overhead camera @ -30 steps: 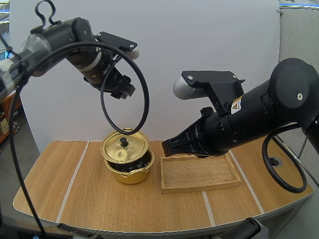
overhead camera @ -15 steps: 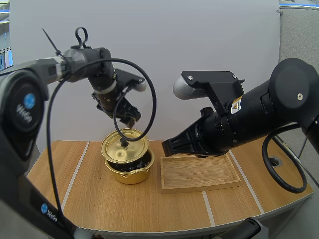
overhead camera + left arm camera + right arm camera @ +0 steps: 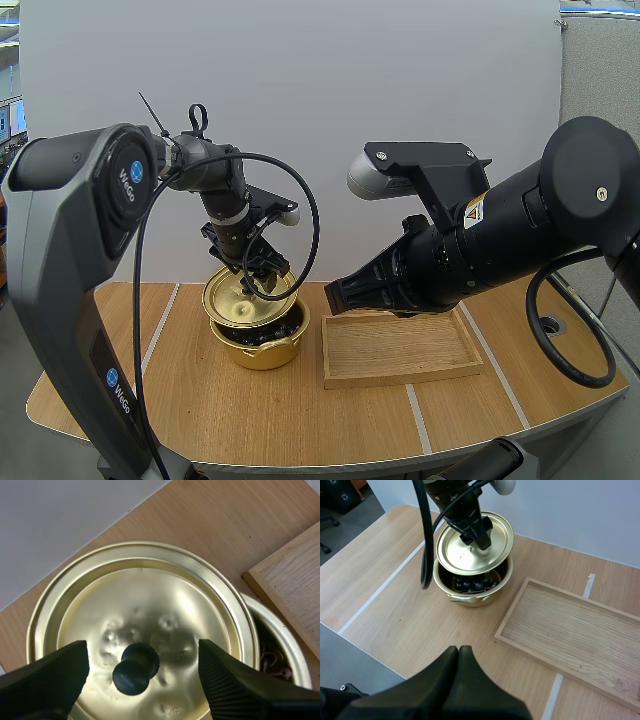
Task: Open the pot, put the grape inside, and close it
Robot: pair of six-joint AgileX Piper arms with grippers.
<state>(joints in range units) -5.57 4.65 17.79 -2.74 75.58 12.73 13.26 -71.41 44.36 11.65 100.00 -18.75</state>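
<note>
The gold pot stands on the table left of the tray. Its lid lies askew on the rim, leaving a gap on the tray side where dark grapes show inside. My left gripper is down at the lid. In the left wrist view it is open, one finger on each side of the black knob and not touching it. My right gripper hangs above the tray's near-left corner, and in the right wrist view it is shut on nothing, well back from the pot.
A shallow wooden tray lies right of the pot with nothing in it. The bulky right arm hangs over it. Bare tabletop spreads in front of and left of the pot.
My left arm has swung down and right from high above the table until its open fingers straddle the lid's knob. The pot, lid and right arm have not moved.
</note>
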